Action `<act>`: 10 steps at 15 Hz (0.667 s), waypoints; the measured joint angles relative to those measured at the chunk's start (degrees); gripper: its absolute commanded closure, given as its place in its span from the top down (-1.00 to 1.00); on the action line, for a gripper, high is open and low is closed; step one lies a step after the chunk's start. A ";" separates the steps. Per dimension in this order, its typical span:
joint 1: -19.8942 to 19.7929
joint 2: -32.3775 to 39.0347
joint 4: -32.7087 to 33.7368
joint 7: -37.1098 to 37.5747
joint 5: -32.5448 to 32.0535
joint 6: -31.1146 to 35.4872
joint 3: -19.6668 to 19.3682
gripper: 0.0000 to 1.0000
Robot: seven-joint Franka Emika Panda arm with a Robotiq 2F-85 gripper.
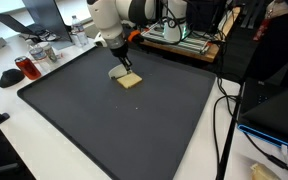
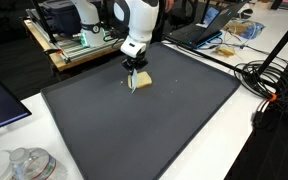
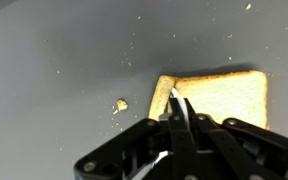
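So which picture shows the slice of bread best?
The wrist view: the slice of bread looks big there, with its crust edge clear and a crumb beside it. In both exterior views the slice of bread is just a small tan square on the dark mat, by the gripper.

Both exterior views look down across the mat from different corners, sharing the toast; wrist view close overhead.

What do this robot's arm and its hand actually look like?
The arm is glossy white, built from rounded, tube-like segments with dark sections at the joints. The hand is black, with two slim fingers that narrow towards their tips. No markings can be made out.
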 measured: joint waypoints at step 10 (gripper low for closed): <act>-1.59 -0.48 -0.01 -2.45 4.10 -0.68 -0.01 -0.98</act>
